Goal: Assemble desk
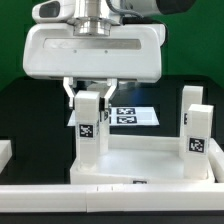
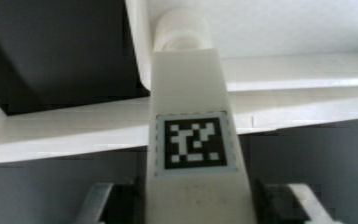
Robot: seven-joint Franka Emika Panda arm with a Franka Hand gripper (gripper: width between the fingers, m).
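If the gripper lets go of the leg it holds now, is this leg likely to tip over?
Probably not at once: the leg stands upright on the tabletop. It looks stiff, smooth plastic, perhaps slippery. Being tall and narrow, a side push might tip it.

No readable words, brand names or numbers are showing anywhere. Signs present: black-and-white square tags only.
- Leg at the exterior view's left: one tag facing the camera; a different tag, on the leg's far side, is showing in the wrist view.
- Leg at the exterior view's right: one tag showing.
- Marker board, far side: four tags showing, two of them partly hidden, pattern unreadable.
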